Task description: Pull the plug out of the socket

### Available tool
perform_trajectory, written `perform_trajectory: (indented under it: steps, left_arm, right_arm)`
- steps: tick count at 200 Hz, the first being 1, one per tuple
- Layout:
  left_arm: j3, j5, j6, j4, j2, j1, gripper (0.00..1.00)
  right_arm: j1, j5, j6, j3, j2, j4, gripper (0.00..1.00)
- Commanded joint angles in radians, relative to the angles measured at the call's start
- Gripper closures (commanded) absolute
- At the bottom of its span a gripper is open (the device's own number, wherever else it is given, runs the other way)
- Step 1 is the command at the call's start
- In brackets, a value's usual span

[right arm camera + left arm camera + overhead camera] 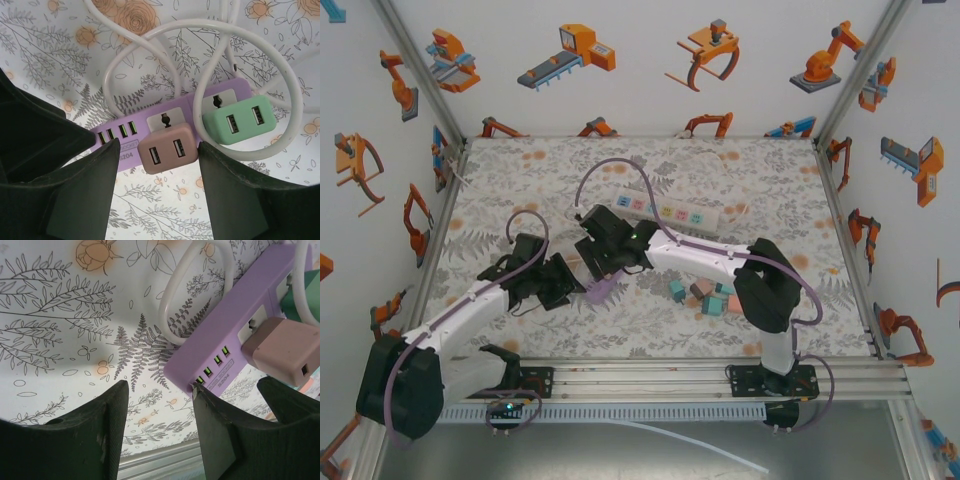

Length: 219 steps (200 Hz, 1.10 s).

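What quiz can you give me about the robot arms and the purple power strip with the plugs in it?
1. True or false: the pink plug is already out of the purple power strip.
2. What colour is the second plug in the strip? A green, B yellow, C black.
3. Fill the gap: the right gripper has one finger on each side of the pink plug and is ____ (open or shut).

Key: 1 false; 2 A; 3 open.

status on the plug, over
left gripper jaws open at purple strip end. right gripper jaws open astride pink plug, plug fully seated. green plug close beside it.
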Motion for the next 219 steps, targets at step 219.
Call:
perform_trajectory:
  steps: [219]
  left_arm:
    - [-0.027,0.029,-0.08,0.172,0.293,-0.069,0.51]
  right_arm:
    - [0.004,0.059,0.125,0.021,0.003,-0.108,0.61]
